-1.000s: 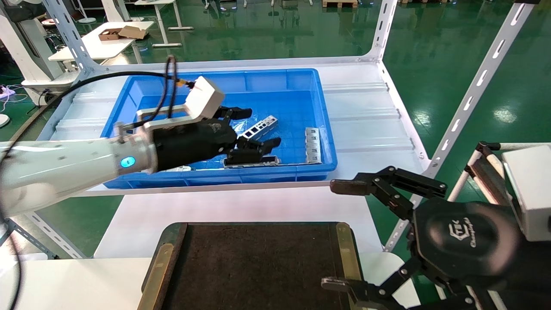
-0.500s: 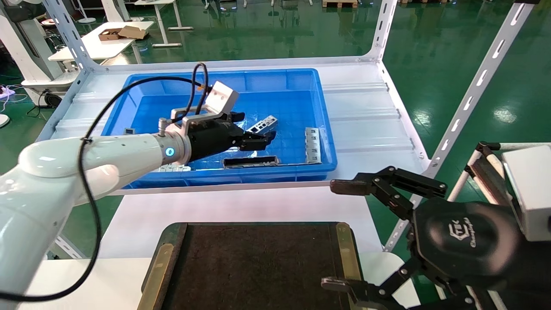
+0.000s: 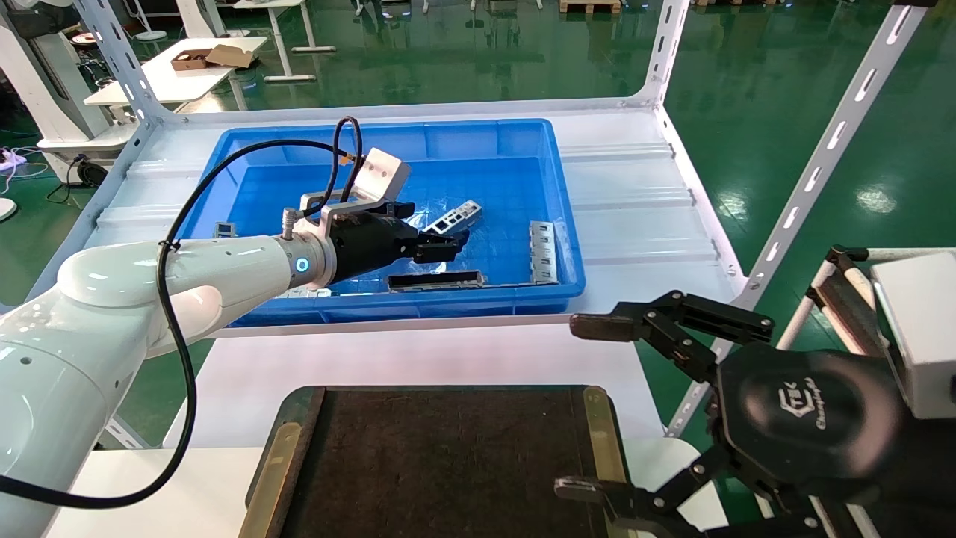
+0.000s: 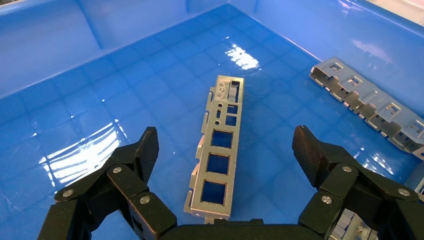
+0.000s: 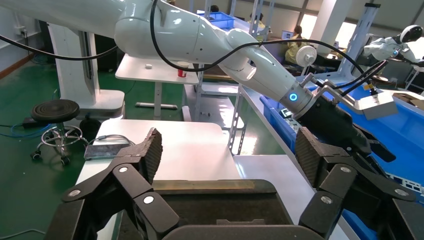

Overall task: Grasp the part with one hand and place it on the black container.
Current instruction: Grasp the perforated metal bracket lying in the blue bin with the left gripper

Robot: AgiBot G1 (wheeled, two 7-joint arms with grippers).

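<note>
The right gripper (image 3: 597, 407) stood parked with jaws spread wide beside the black container (image 3: 448, 463), which held nothing. Farther out, the left gripper (image 4: 225, 150) hung inside the blue bin (image 3: 556, 246), jaws fully apart and empty. The part (image 4: 219, 150) lay flat on the bin floor, centred between the jaws and running lengthwise away from them. The step in hand appeared to be the approach. The next move would call for lowering and closing across the part's narrow width.

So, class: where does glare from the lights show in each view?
Left wrist view: white glare patches on the blue bin floor, beyond the part and beside the open left pincer. Head view: sheen on the green floor.
</note>
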